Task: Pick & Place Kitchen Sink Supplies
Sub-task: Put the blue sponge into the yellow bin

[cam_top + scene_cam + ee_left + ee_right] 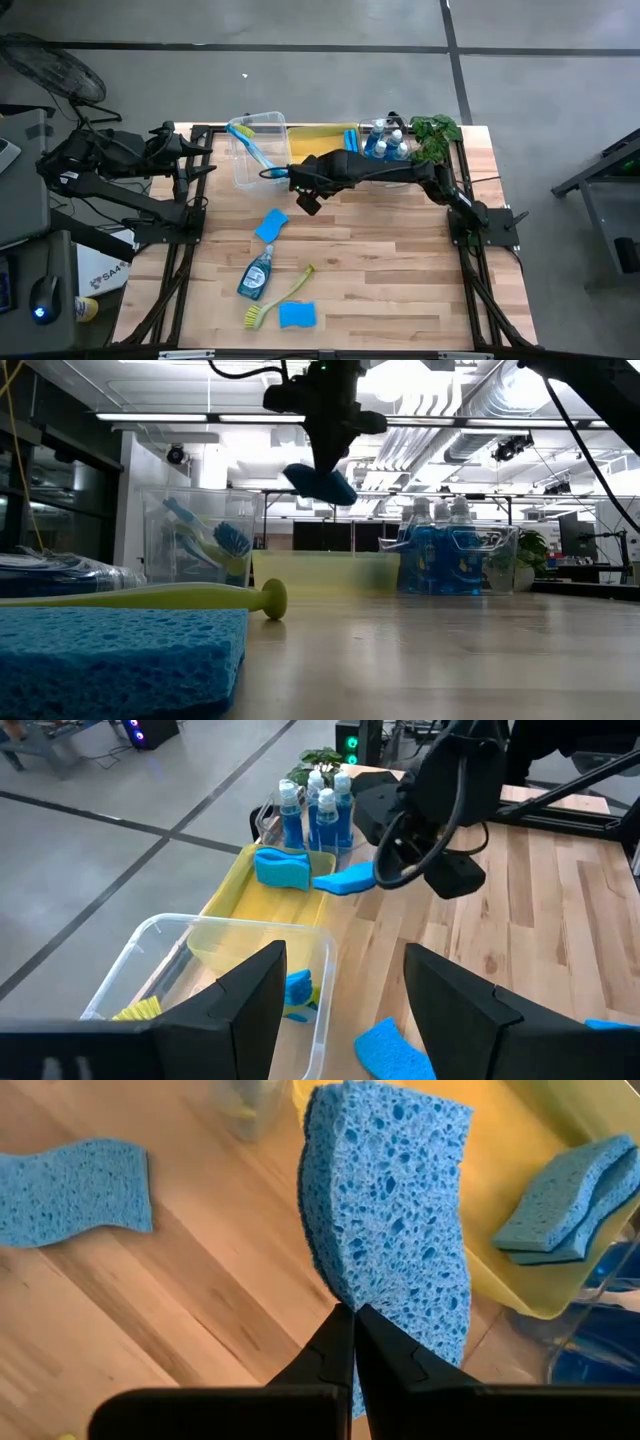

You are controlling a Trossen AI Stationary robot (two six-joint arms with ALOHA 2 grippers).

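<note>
Right gripper [352,1320] has its jaws clamped on a blue sponge [395,1200], held above the worktop [400,270] just at 7 o'clock of the yellow bin [255,910]. Suggest carrying it toward 1 o'clock until fully over the bin, then lowering before release. Left gripper [340,1010] waits at 9 o'clock, jaws apart, empty.
</note>
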